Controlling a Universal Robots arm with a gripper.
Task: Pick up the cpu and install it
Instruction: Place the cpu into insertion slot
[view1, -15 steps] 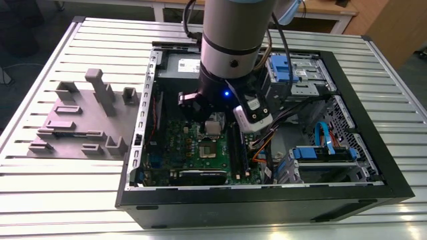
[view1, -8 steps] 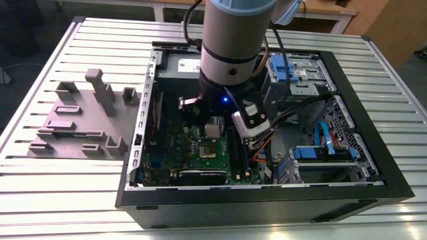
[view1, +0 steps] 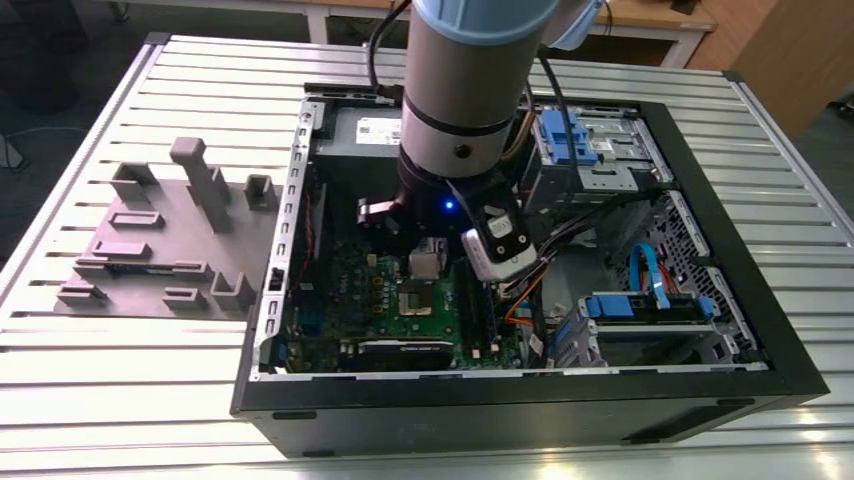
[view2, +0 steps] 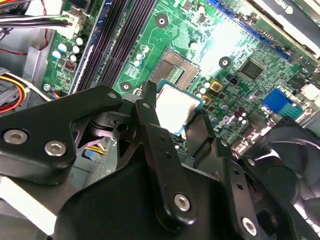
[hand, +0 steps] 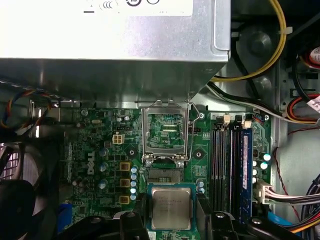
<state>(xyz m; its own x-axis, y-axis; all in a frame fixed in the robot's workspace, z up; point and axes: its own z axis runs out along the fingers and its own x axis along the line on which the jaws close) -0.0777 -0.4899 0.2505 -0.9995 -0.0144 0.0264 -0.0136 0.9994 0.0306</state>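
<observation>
My gripper (hand: 171, 212) is shut on the cpu (hand: 171, 206), a small square chip with a silvery top and a pale edge, held flat by two opposite sides. In the second wrist view the black fingers (view2: 148, 111) flank the cpu (view2: 175, 106) just above the green motherboard (view2: 235, 35). The open socket (hand: 164, 175) lies right beside the chip, with its metal frame (hand: 166, 131) swung up. In the exterior view the arm reaches down into the open computer case, with the gripper (view1: 424, 262) low over the motherboard (view1: 387, 310) and the socket (view1: 416, 300).
A silver power supply (hand: 110, 40) overhangs the board near the socket. Memory slots (hand: 230, 165) run alongside it, and a black fan (view2: 292, 150) sits close to the fingers. Cables and blue drive cages (view1: 641, 300) fill the case's other half. A grey fixture (view1: 174, 240) stands outside, at the exterior view's left.
</observation>
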